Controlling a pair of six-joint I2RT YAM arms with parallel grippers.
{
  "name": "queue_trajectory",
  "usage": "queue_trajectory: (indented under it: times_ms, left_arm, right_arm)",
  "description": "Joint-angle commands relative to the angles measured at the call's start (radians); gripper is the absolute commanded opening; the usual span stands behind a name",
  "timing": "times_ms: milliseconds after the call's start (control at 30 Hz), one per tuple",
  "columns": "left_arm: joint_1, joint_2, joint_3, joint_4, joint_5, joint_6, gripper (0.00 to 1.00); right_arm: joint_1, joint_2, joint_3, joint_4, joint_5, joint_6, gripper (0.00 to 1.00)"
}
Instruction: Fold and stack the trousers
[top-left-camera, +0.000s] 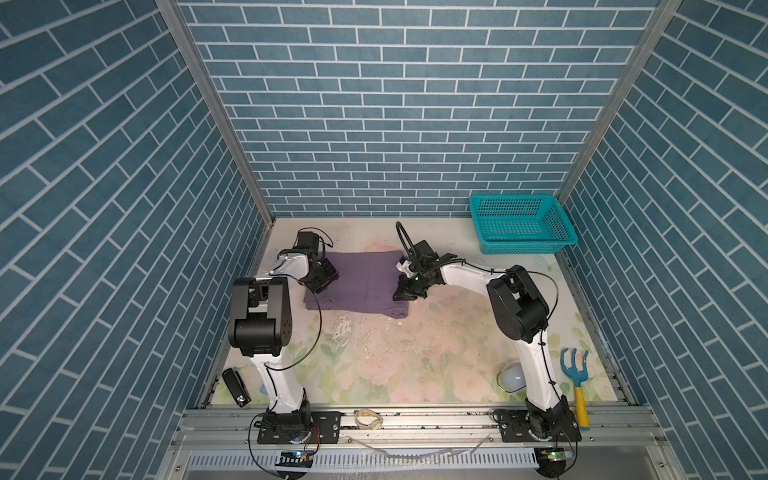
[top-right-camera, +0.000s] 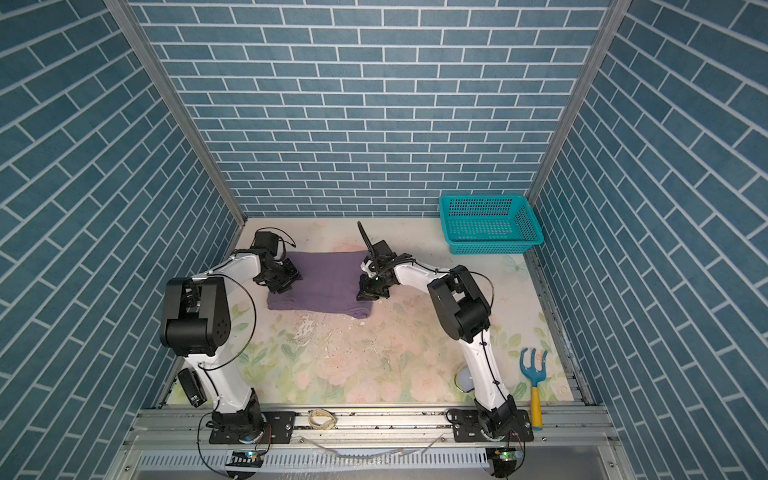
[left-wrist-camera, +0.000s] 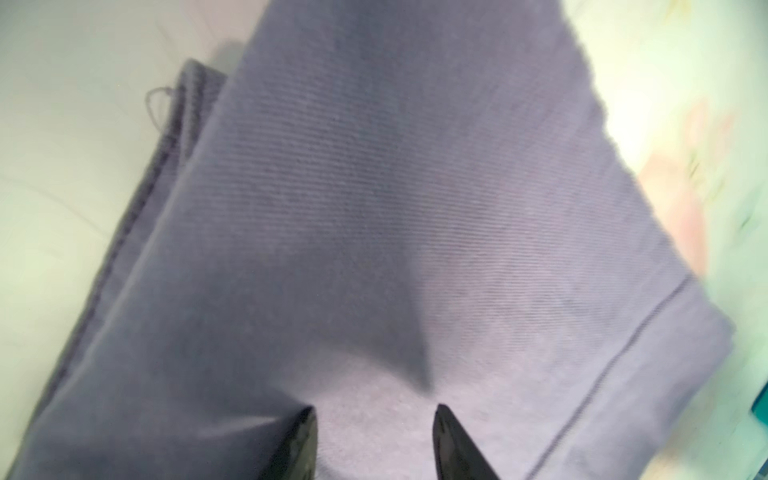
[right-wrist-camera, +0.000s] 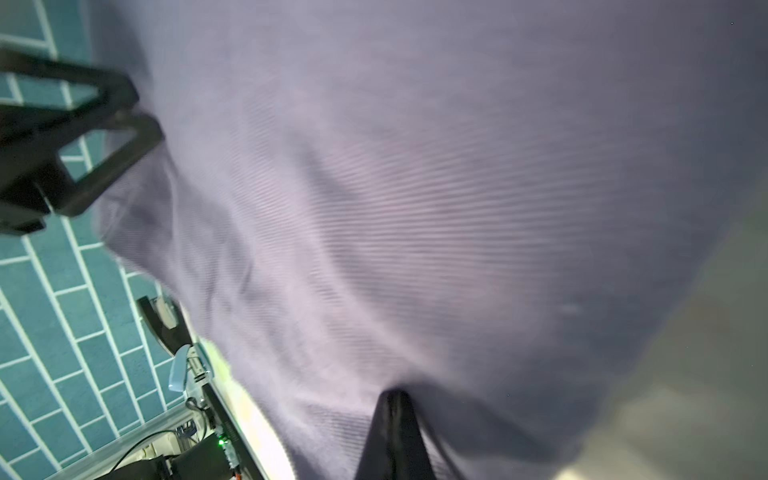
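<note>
While a teal basket (top-left-camera: 519, 224) sits in the desk's (top-left-camera: 415, 365) far right corner and a blue rake (top-left-camera: 575, 374) lies by its right edge, both are well apart from the trousers (top-left-camera: 357, 282); a pale domed thing (top-left-camera: 510, 377) is half hidden behind the right arm; both wrist views are blurred; folded flat, the trousers lie far left on the desk; left fingers (left-wrist-camera: 299, 440) spread over their left edge; right fingers (right-wrist-camera: 395, 432), pressed together, pinch their right edge.

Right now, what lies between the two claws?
The folded purple trousers fill the stretch between the left claw and the right claw. Nothing else lies there, as both top views show.
</note>
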Motion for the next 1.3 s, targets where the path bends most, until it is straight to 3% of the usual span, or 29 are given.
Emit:
queue_trajectory:
  times_ms: [0, 133, 300, 367, 500, 600, 900, 1000, 1267]
  left_arm:
    - [-0.019, -0.047, 0.083, -0.094, -0.037, 0.045, 0.52]
    - [-0.103, -0.136, 0.1, -0.139, -0.083, 0.063, 0.61]
    - [-0.298, -0.212, 0.04, -0.21, -0.2, 0.082, 0.69]
    - [-0.367, -0.224, -0.006, -0.199, -0.227, 0.054, 0.72]
    - [-0.477, -0.207, -0.085, -0.156, -0.238, -0.021, 0.76]
    - [-0.512, -0.163, -0.118, -0.129, -0.239, -0.061, 0.79]
    - [-0.481, -0.057, -0.183, 0.016, -0.213, -0.109, 0.81]
    - [-0.417, -0.015, -0.2, 0.065, -0.168, -0.113, 0.76]
    - [-0.202, 0.039, -0.185, 0.125, -0.123, -0.065, 0.76]
  right_arm:
    - [0.0, -0.098, 0.115, -0.05, -0.032, -0.029, 0.0]
    - [-0.061, -0.3, 0.03, -0.036, 0.04, -0.06, 0.0]
    - [-0.19, -0.575, -0.22, -0.004, 0.158, -0.074, 0.01]
    - [-0.224, -0.661, -0.301, -0.011, 0.202, -0.09, 0.06]
    - [-0.274, -0.784, -0.416, -0.016, 0.243, -0.086, 0.11]
    - [-0.29, -0.828, -0.458, 0.002, 0.245, -0.066, 0.12]
    - [-0.297, -0.851, -0.49, -0.026, 0.254, -0.047, 0.13]
    - [-0.301, -0.861, -0.498, -0.039, 0.273, -0.04, 0.13]
    - [-0.313, -0.868, -0.506, -0.076, 0.298, -0.043, 0.13]
